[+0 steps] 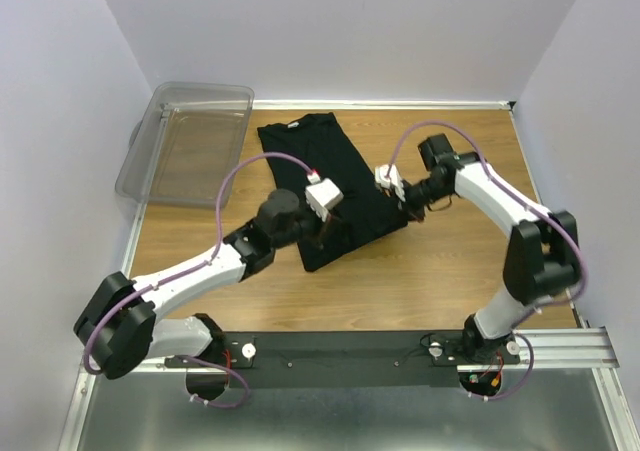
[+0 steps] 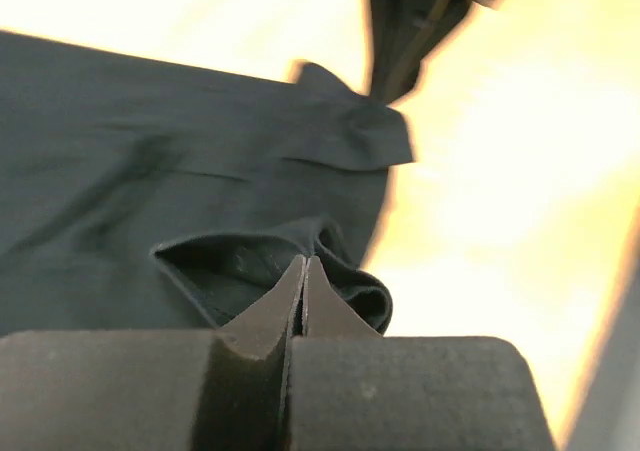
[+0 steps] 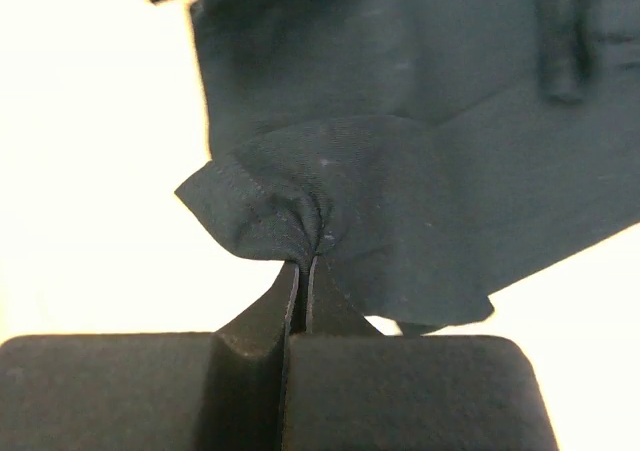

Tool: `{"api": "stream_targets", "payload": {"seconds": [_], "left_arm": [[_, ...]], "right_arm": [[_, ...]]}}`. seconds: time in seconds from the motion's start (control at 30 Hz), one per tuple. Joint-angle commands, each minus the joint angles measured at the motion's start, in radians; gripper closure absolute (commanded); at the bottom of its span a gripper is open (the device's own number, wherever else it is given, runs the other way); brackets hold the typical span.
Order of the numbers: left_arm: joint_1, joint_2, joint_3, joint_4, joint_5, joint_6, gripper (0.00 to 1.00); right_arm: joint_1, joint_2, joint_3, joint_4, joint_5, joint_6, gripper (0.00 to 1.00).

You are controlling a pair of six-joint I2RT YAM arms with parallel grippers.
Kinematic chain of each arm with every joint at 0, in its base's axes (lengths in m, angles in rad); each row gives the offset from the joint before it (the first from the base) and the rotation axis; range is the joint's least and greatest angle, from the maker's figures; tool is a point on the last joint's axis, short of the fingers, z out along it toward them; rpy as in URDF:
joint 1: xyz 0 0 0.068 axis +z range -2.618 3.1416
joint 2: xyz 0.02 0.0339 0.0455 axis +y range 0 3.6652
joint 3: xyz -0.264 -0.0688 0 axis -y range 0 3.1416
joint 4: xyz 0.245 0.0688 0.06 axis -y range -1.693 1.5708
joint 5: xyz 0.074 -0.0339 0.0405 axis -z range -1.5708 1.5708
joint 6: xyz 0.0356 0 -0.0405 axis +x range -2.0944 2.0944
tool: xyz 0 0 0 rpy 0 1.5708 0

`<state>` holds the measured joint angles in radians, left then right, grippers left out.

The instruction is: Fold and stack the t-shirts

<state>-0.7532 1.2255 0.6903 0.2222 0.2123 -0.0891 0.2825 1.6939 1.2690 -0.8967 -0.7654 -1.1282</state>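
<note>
A black t-shirt [image 1: 318,166] lies on the wooden table, partly folded, with its collar toward the back. My left gripper [image 1: 338,214] is over the shirt's near half. In the left wrist view the left gripper [image 2: 303,263] is shut on a raised fold of the t-shirt [image 2: 150,171]. My right gripper [image 1: 392,203] is at the shirt's right edge. In the right wrist view the right gripper [image 3: 305,263] is shut on a bunched corner of the t-shirt [image 3: 420,91], lifted off the table.
A clear plastic bin [image 1: 190,141] stands at the back left, partly over the table edge. Bare wood table [image 1: 450,271] shows to the right and front of the shirt. White walls close in the back and both sides.
</note>
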Motion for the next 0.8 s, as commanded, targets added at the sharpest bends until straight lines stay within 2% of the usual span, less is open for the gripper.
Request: {"api": "stream_targets", "payload": {"seconds": [0.0, 0.27, 0.43, 0.77], "left_arm": [[-0.134, -0.018, -0.055, 0.012, 0.039, -0.072, 1.00], [-0.376, 0.045, -0.106, -0.014, -0.042, -0.241, 1.00], [-0.455, 0.114, -0.063, -0.096, -0.090, -0.271, 1.00], [-0.612, 0.241, 0.029, -0.247, -0.111, -0.302, 0.99]], "right_arm": [[0.004, -0.146, -0.220, -0.018, 0.055, -0.202, 0.98], [-0.002, -0.339, -0.463, 0.010, 0.219, -0.222, 0.91], [-0.035, -0.359, -0.490, 0.062, 0.279, -0.162, 0.91], [-0.051, -0.470, -0.583, 0.048, 0.308, -0.211, 0.90]]}}
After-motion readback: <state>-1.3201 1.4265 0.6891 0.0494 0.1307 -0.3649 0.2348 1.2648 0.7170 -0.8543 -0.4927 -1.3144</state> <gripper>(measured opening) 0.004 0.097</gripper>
